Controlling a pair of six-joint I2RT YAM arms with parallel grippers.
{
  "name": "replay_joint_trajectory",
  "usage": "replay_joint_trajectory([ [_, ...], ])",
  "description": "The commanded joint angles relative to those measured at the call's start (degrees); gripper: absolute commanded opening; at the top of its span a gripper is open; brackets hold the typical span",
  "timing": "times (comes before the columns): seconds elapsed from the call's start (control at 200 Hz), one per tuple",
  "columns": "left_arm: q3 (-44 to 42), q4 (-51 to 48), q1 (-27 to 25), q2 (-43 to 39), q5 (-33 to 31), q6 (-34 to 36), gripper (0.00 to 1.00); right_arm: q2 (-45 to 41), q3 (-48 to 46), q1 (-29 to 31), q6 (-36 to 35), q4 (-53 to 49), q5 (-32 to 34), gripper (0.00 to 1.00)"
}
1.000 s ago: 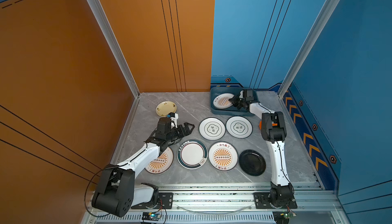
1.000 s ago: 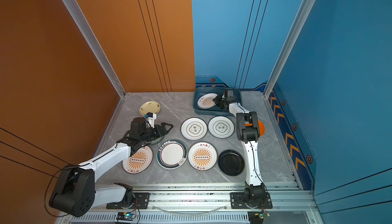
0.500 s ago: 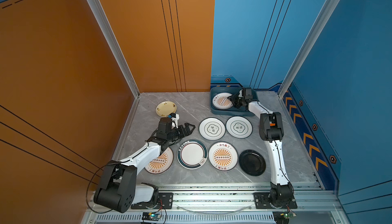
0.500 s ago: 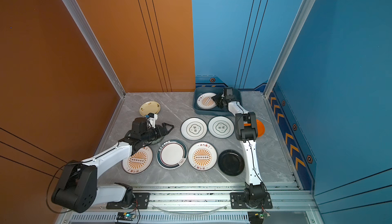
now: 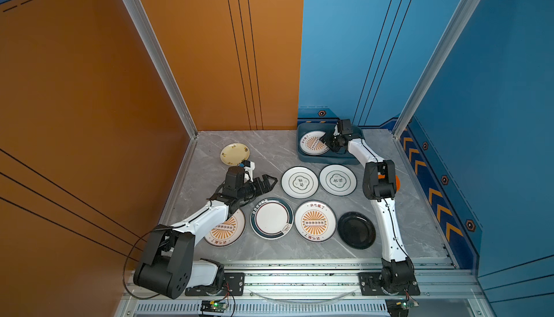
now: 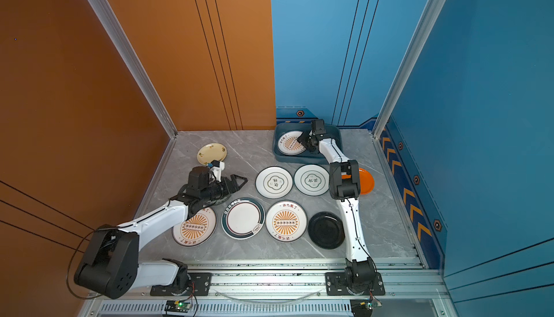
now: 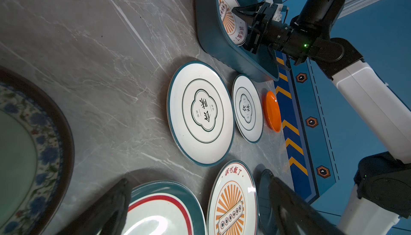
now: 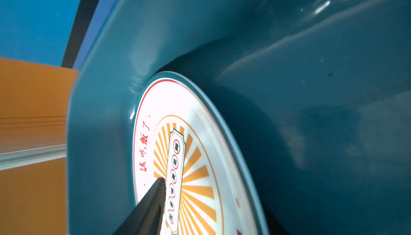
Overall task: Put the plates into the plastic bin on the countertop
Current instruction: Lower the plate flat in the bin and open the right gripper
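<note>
Grey marble countertop [image 5: 269, 150] with scattered plates [image 5: 299, 182] and a teal bin [image 5: 323, 159].

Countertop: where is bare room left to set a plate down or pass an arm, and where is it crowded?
Bare: the far strip of countertop between the yellow plate and the bin; the near-right corner between the black plate and the chevron wall. Crowded: the two middle rows of plates, almost rim to rim.

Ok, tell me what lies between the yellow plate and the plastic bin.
Only bare countertop. In both top views nothing stands between the yellow plate and the plastic bin.
</note>
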Motion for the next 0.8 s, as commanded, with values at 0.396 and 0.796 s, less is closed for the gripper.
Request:
replay_joint_trajectory([
  [0.396,3.21,-2.30,-3.31,4.87,-0.56,1.58,0.98,-7.03,1.07,5.78,-26.58,-11.03,28.35,0.57],
  [0.796,8.05,-6.44,-5.91,8.73,-4.76,4.50,1.00,-20.72,-10.23,6.88,-28.97,-5.21,33.85,0.59],
])
